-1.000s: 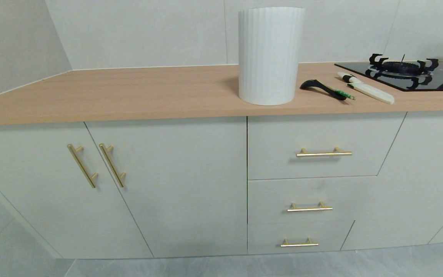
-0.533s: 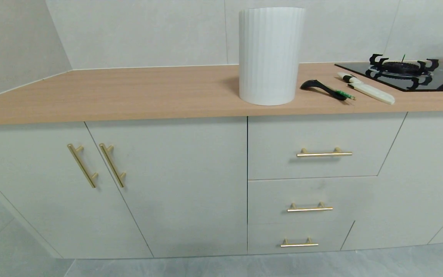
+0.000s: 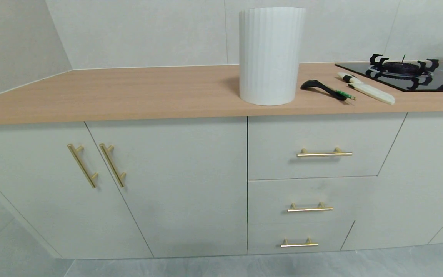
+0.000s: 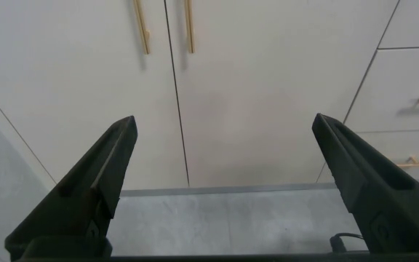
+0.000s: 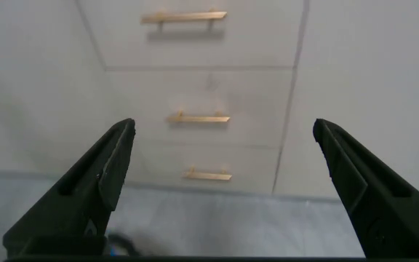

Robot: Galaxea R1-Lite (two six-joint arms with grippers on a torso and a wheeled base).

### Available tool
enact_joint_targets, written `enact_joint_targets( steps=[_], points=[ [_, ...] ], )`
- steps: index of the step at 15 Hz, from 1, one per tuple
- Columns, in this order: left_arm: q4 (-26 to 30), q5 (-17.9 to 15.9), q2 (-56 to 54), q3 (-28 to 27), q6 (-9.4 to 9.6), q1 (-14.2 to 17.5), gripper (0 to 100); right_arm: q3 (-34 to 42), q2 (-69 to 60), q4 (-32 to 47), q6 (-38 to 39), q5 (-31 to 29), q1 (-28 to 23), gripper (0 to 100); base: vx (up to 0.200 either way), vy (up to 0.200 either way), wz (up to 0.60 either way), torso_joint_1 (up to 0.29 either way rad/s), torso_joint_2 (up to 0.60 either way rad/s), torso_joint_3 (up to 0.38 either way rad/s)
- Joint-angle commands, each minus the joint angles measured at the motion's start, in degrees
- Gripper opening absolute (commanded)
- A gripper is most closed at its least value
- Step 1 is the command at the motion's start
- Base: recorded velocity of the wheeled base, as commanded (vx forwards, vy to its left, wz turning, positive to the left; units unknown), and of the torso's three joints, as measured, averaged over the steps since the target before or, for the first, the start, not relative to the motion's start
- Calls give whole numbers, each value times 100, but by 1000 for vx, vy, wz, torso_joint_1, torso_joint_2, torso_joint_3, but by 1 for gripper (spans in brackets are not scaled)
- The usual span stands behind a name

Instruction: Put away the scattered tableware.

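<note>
Grippers wide open, your left gripper (image 4: 224,120) before doors (image 4: 268,73), right gripper (image 5: 224,124) before drawers (image 5: 202,94); ladle (image 3: 323,88), knife (image 3: 367,91) near canister (image 3: 270,55).

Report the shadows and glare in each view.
Head view: white container casts a soft shadow leftward on the countertop; the glossy hob mirrors its grates. Left wrist view: even light, dark left gripper. Right wrist view: handles cast faint shadows.

black spoon (image 3: 323,88) | white utensil (image 3: 367,91) | both flat (just beside each other)

The left gripper (image 4: 224,122) has its jaws spread wide, and so does the right gripper (image 5: 224,125). Both are low, pointing forward.
</note>
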Motion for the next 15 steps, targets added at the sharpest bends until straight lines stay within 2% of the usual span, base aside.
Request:
enact_joint_targets(
  steps=[1,5,10,13,15],
  points=[
    [-1,0,9,1,-1,1,100,-583,1511,-26,-22,98,356,100,0,0,0,0,0,0],
    [-1,0,9,1,-1,1,100,-1391,3287,-149,-119,107,672,100,0,0,0,0,0,0],
    [-1,0,9,1,-1,1,100,-2147,5501,-1203,-128,80,839,100,0,0,0,0,0,0],
    [-1,0,9,1,-1,1,100,-2806,6635,-1309,-198,63,839,100,0,0,0,0,0,0],
    [-1,0,9,1,-1,1,100,-2762,7004,-1564,-189,71,830,100,0,0,0,0,0,0]
  ],
)
